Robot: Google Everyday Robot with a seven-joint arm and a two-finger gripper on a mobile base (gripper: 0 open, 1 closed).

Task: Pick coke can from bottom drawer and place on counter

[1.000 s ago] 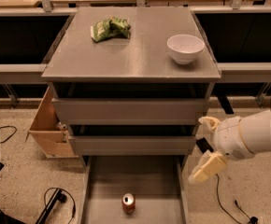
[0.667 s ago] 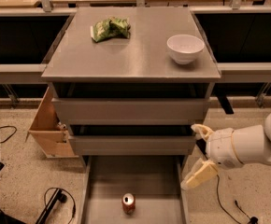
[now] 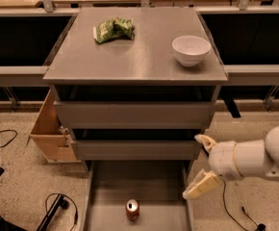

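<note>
The table (image 3: 134,61), a square grey metal top over a drawer cabinet, fills the middle of the view. Below its front edge sit two grey-fronted drawers, and under them the bottom drawer (image 3: 144,179) stands pulled out toward the camera with its flat floor exposed. The white arm (image 3: 267,155) comes in from the right side of the view, lying roughly level, outside the table's front right corner and well below the top, at the height of the lower drawer front. A tan wooden box (image 3: 50,134) sits on the floor against the cabinet, under the table's left edge. The hand (image 3: 194,167) at the arm's end points left toward the cabinet, just beside the bottom drawer's right wall. Its two pale fingers (image 3: 204,141) are spread wide, one raised near the corner of the lower drawer front, the other angled down over the drawer wall, with nothing held between them. A white bowl (image 3: 191,49) stands near the table's right edge. A crumpled green bag (image 3: 113,29) lies toward the back edge, left of centre. The coke can (image 3: 132,210) stands upright on the bottom drawer's floor, near the middle of its width, apart from the hand.
</note>
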